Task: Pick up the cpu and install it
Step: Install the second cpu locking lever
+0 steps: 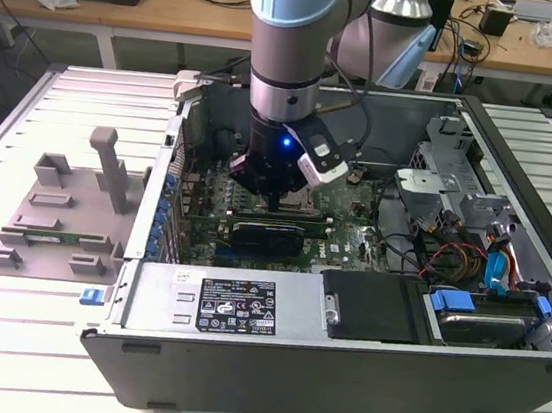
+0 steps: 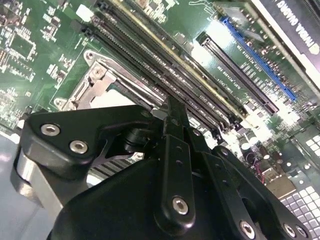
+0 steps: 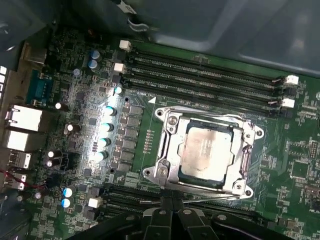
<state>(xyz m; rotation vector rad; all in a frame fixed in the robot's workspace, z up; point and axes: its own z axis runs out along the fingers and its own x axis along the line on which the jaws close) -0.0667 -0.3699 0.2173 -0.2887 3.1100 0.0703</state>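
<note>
While the arm reaches down into the open computer case (image 1: 336,375), we see the cpu (image 3: 206,152) seated in its motherboard socket (image 3: 167,150), gripper (image 3: 172,204) just above the socket's edge, fingers pressed together on nothing, memory slots (image 3: 200,75) alongside.
</note>
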